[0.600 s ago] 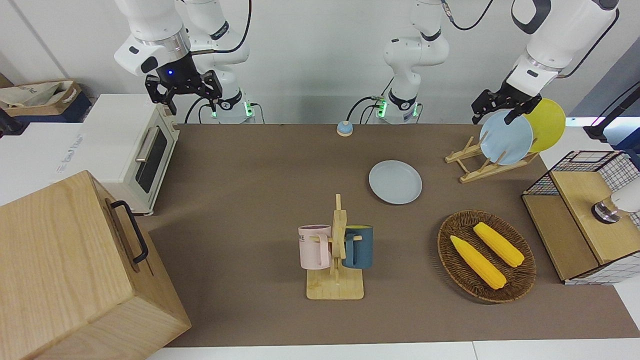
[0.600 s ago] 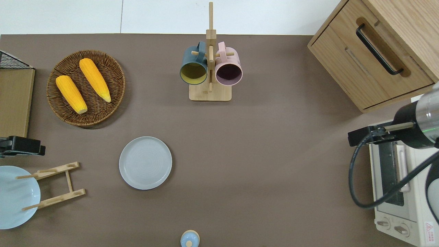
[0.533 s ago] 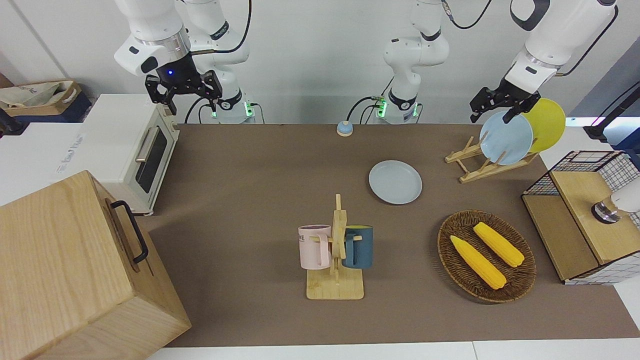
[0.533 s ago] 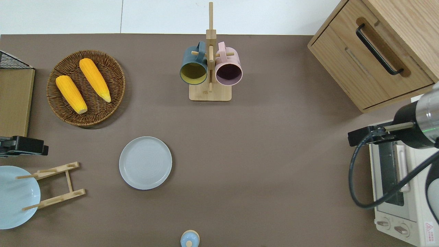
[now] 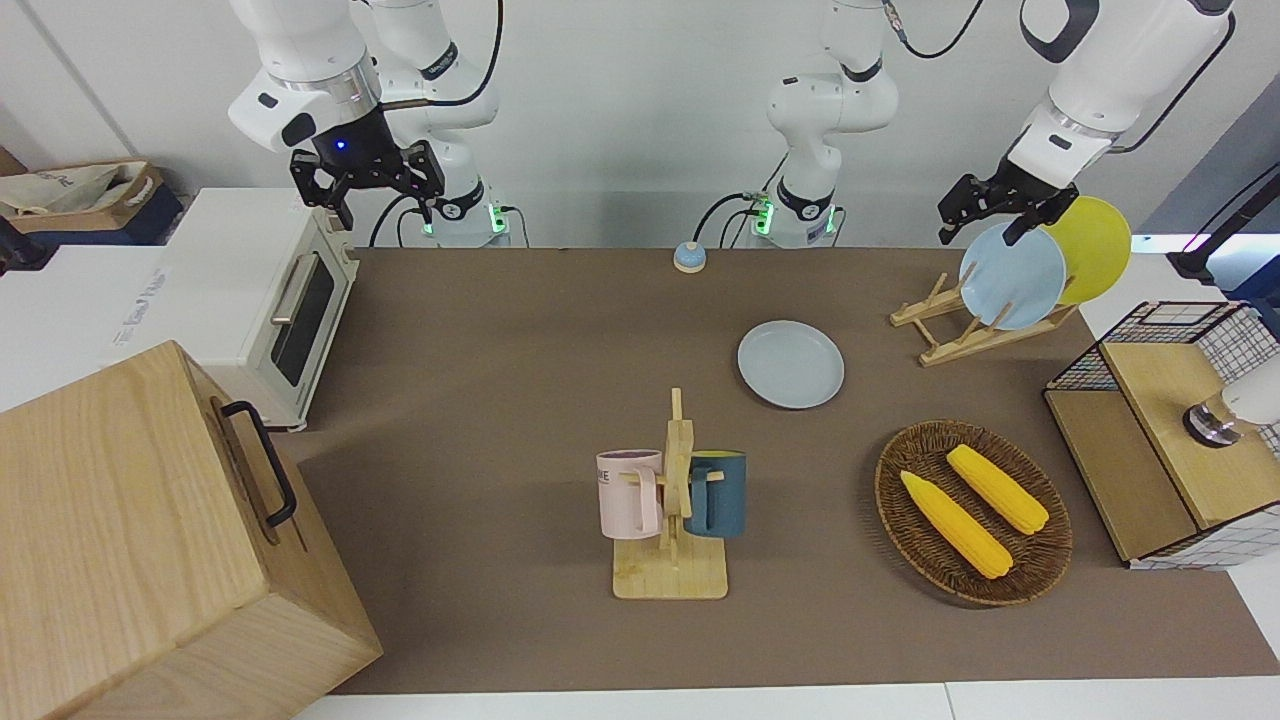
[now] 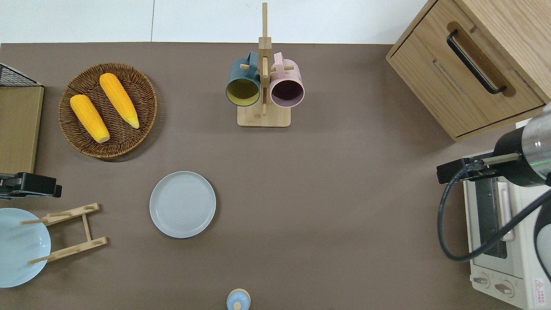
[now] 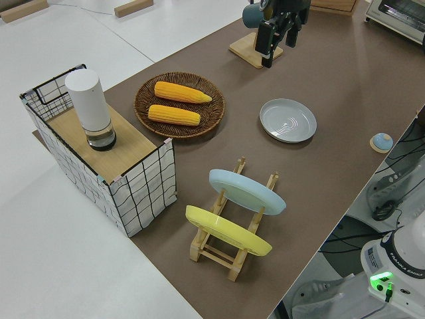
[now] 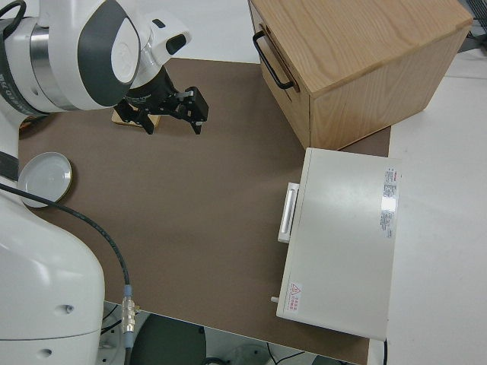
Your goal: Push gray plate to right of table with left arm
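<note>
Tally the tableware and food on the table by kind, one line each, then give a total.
Plates: 3 — gray plate, light-blue plate, yellow plate
Mugs: 2 — dark blue mug, pink mug
Corn cobs: 2 —
Total: 7

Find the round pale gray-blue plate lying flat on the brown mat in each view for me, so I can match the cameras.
Front view: gray plate, right of centre.
Overhead view: left of centre, lower half.
Left side view: right of centre, upper half.
Right side view: at the left edge, partly hidden by the arm.
Shared landmark: the wooden mug rack stands farther from the robots than the plate.
</note>
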Available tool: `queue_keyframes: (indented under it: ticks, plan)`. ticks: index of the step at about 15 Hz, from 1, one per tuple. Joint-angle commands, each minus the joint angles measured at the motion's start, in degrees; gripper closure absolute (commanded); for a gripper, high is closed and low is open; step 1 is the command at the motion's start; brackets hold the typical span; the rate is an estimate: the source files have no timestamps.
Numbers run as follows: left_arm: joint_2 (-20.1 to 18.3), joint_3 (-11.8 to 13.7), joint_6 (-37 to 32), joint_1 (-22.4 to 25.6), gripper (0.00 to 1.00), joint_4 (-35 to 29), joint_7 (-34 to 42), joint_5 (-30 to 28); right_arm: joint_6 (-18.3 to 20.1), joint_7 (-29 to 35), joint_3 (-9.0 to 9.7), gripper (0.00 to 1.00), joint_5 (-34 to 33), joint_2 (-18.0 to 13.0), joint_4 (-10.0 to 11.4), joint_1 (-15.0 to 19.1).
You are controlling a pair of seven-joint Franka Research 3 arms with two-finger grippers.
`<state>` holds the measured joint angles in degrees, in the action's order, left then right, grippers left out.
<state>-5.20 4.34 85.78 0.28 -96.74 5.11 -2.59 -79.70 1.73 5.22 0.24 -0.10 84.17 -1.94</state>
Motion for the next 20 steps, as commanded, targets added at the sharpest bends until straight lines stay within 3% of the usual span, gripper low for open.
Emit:
queue_keyframes:
  ticks: [1,8,14,17,20]
  plan:
    - [-0.2,0.1,0.4,-0.7,0.01,-1.2,-0.5,-0.7,0.7,-0.1,0.32,0.017,0.5,-0.4,-0.1,0.6]
    - [-0.8,-0.9,13.3,-1.3,0.0,-11.2,-1.2,-4.0,0.7,-0.1,0.32,0.017,0.5,-0.4,0.0,0.6]
    - [-2.1,-6.3,26.6,-1.6,0.0,-22.6,-7.4,-3.5,0.7,-0.1,0.32,0.017,0.5,-0.4,0.0,0.6]
    - [-2.2,-7.1,32.3,-1.7,0.0,-28.5,-7.3,-3.3,0.7,-0.1,0.32,0.017,0.5,-0.4,0.0,0.6]
    - [-2.5,-7.3,42.2,-1.7,0.0,-37.4,-7.3,-3.2,0.7,-0.1,0.32,0.017,0.5,-0.4,0.0,0.6]
